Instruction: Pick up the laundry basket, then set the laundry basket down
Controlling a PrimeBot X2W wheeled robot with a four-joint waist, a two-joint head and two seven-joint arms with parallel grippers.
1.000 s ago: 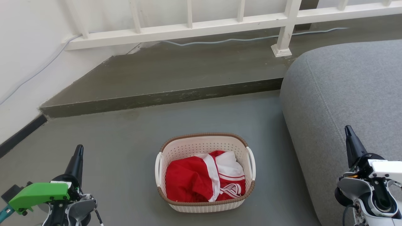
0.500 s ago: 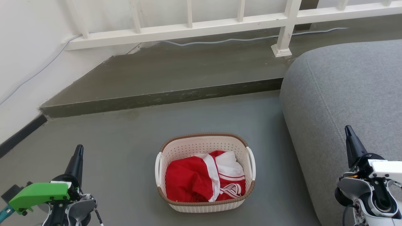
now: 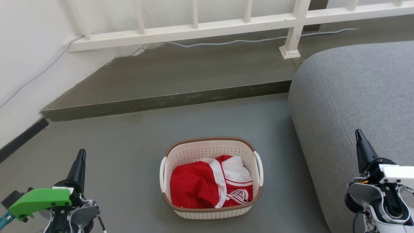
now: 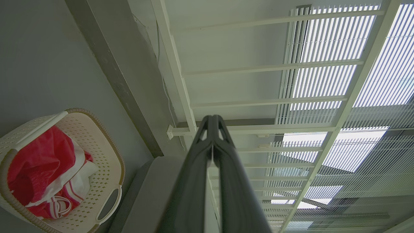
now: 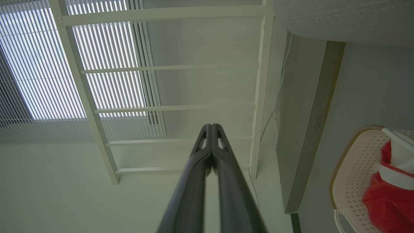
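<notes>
Left gripper [image 3: 81, 152], right gripper [image 3: 357, 133] unmoved, laundry basket [image 3: 207, 151] unmoved

Grey upholstered sofa [image 3: 355, 97] on the right, standing on grey floor [image 3: 123, 145]. Behind it is a raised concrete step [image 3: 181, 71] w/ a white railing [image 3: 194, 28] along its far side & a pale cable [image 3: 239, 41] running beside the rail's foot. White wall [image 3: 26, 48] at left w/ black skirting [image 3: 19, 139]; crumpled red garment [image 3: 194, 184] w/ white trim at bottom-centre; slatted blinds [image 4: 339, 48] beyond the railing in the wrist views.

Bottom of the laundry basket [image 3: 210, 150] under red clothes [image 3: 194, 184]; sofa [image 3: 355, 97] past head view's edge
</notes>
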